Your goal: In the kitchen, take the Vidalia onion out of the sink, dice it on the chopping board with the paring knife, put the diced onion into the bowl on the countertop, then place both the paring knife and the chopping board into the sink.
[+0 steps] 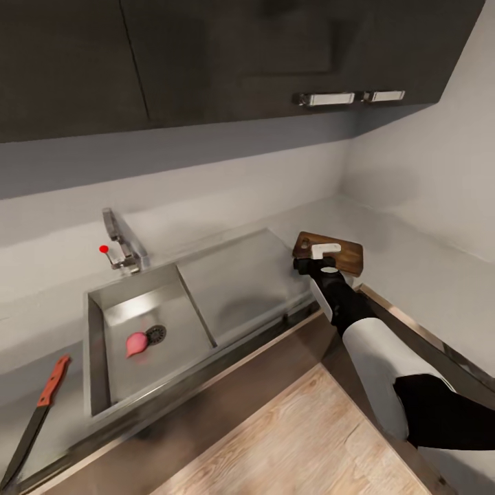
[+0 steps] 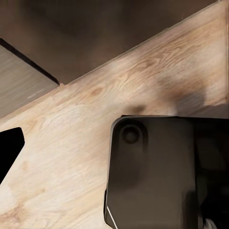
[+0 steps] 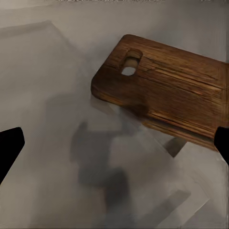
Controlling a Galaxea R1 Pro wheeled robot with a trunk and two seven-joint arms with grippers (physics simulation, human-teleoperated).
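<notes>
— Where's the onion?
— Vidalia onion lies in the sink, touching the drain at its 9 o'clock. Paring knife rests on the countertop.
— And your jaws?
— My right gripper is spread wide at the chopping board; left, I cannot tell.

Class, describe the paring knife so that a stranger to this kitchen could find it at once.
Start at the steel sink with the red-knobbed faucet. On the grey countertop at its left lies the paring knife. No other object here is long and slim, with a reddish-brown handle and dark pointed blade.
</notes>
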